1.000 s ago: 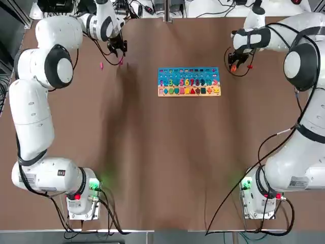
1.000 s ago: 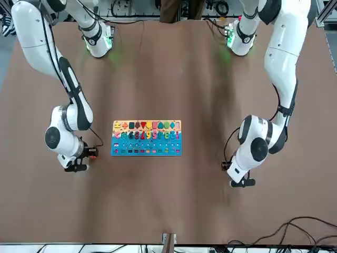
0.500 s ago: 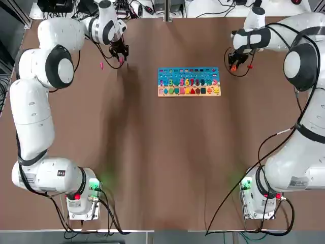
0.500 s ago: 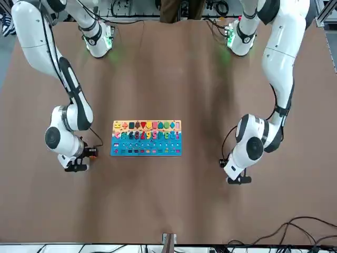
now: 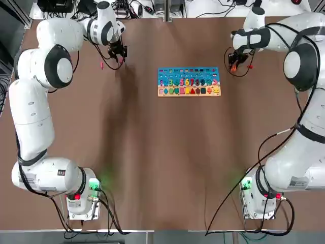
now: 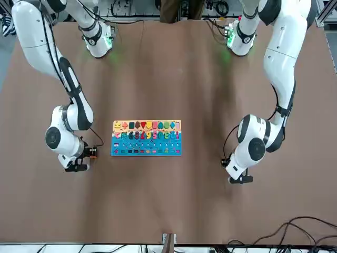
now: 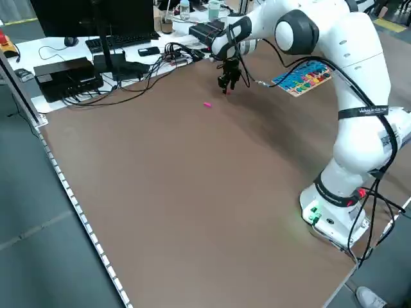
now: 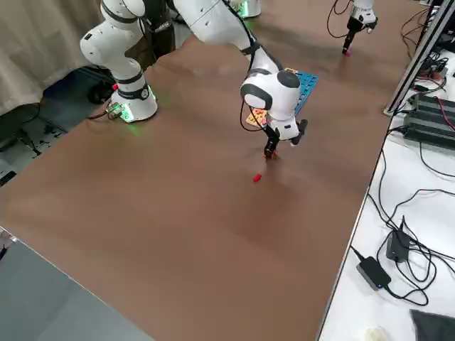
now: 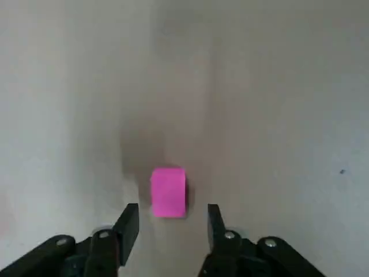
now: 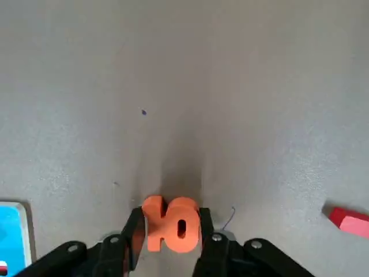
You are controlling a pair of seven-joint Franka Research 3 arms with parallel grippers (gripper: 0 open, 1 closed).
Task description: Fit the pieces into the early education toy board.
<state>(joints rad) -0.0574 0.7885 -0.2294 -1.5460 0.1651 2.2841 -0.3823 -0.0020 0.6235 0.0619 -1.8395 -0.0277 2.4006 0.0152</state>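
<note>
The early education toy board (image 5: 189,81) lies flat at the far middle of the table, numerals on its blue part and shapes on its tan strip. My left gripper (image 9: 168,216) is low at the far left and open. A pink piece (image 9: 168,192) lies on the table just ahead of its fingertips, untouched. Another pink piece (image 5: 101,65) lies a little to its left. My right gripper (image 10: 171,222) is at the far right of the board, with both fingers pressed against the orange "10" piece (image 10: 171,225). A red piece (image 10: 349,221) lies close by on the table.
Cables, a monitor and black boxes (image 7: 67,74) sit on the white bench beyond the table's far edge. More cables and a power brick (image 8: 375,270) lie on the bench at the right side. Brown tabletop stretches from the board to both arm bases.
The right gripper's fingers have closed in on the orange "10". The left gripper has drifted slightly away from the far edge, staying over the pink piece.
</note>
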